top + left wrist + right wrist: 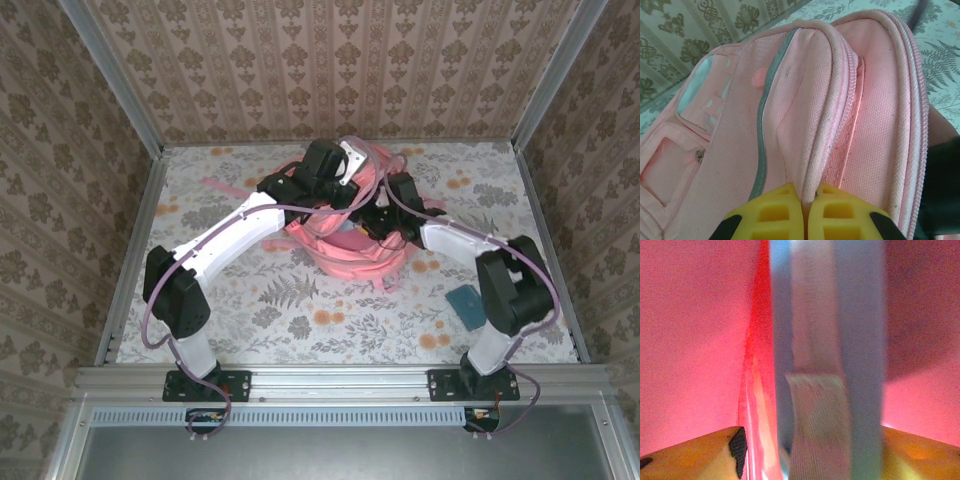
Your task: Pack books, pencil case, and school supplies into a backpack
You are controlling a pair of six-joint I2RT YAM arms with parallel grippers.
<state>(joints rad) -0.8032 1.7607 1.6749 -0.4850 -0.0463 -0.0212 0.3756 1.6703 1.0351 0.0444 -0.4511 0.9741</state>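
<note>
In the overhead view the large pink fabric backpack (345,255) lies at the centre of the frame. Much of it is covered by the black wrists of both arms, so only its lower folds and straps are exposed.

In the left wrist view the yellow fingertips (775,217) of the left gripper (805,212) are pressed together at the bottom edge, and a raised piped seam of the backpack is pinched between them. A dark shape at the right edge cannot be identified.

The right wrist view is blurred and walled in pink. A blue-grey flat item with a pale woven strip (860,340), cut off at top and bottom, stands between the parted yellow fingers of the right gripper (810,455). It is not clamped.

The backpack is kept apart from the side rails, and open surface is left across the near half of the table. A small teal flat square (466,304) lies at the lower right, just beside the right arm and well apart from the backpack.

The pale floral-printed table top (260,300) is enclosed by beige patterned wallpaper walls (330,70) and an aluminium frame (340,382).
</note>
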